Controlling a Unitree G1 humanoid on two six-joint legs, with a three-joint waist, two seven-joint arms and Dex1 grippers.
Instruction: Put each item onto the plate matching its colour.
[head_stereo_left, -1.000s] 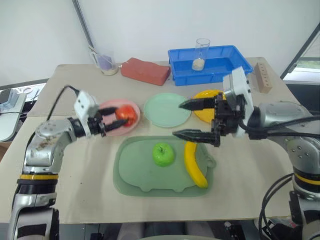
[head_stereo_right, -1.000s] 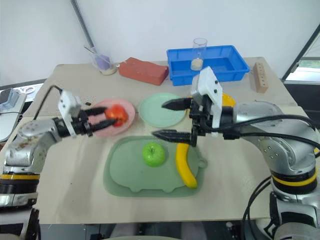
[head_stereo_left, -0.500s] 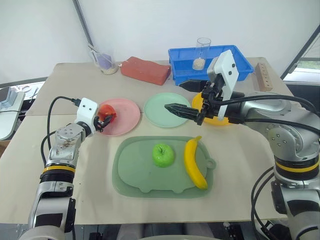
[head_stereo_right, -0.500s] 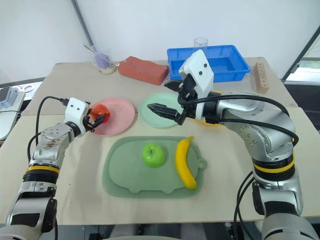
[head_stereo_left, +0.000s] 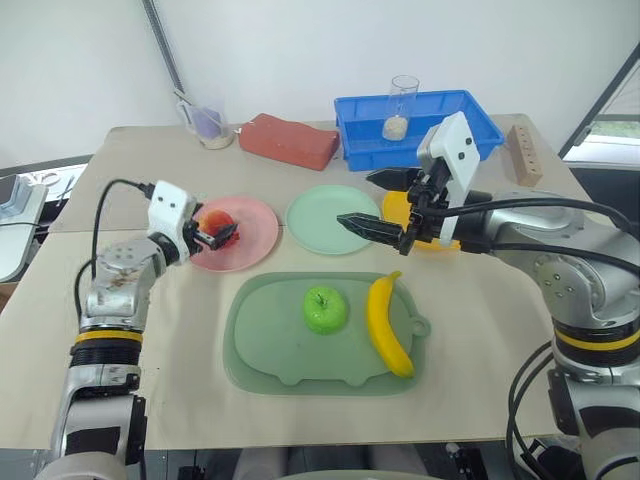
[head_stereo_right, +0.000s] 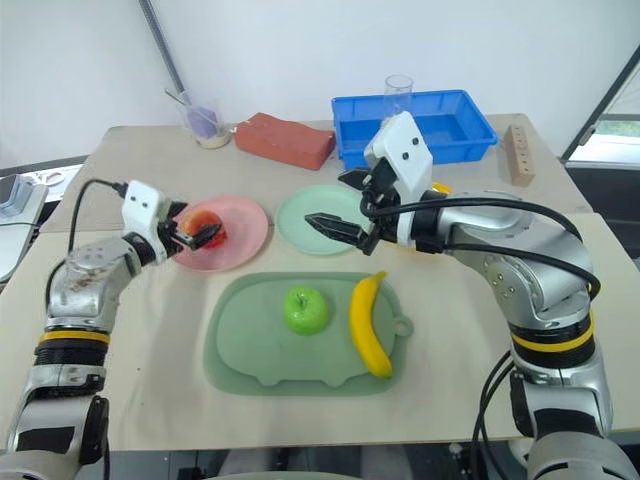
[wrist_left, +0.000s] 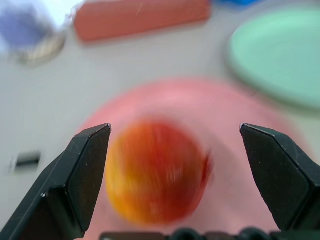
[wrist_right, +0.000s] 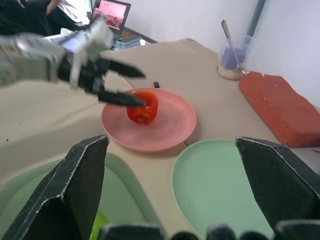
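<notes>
A red-orange apple (head_stereo_left: 211, 220) rests on the pink plate (head_stereo_left: 252, 236). My left gripper (head_stereo_left: 219, 233) is open, its two fingers on either side of the apple with gaps showing in the left wrist view (wrist_left: 155, 170). The green apple (head_stereo_left: 326, 308) and the yellow banana (head_stereo_left: 388, 326) lie on the large green tray (head_stereo_left: 262, 345). My right gripper (head_stereo_left: 358, 198) hangs open and holds nothing, above the gap between the mint green plate (head_stereo_left: 318, 218) and the yellow-orange plate (head_stereo_left: 393, 207), which it partly hides.
At the back stand a blue bin (head_stereo_left: 432, 128) holding a glass (head_stereo_left: 403, 104), a red block (head_stereo_left: 292, 141) and a cup with a purple thing (head_stereo_left: 208, 124). A wooden block (head_stereo_left: 526, 152) is at the far right.
My left gripper has opened and let go of the red-orange apple, which now sits on the pink plate. The right gripper stays open above the plates.
</notes>
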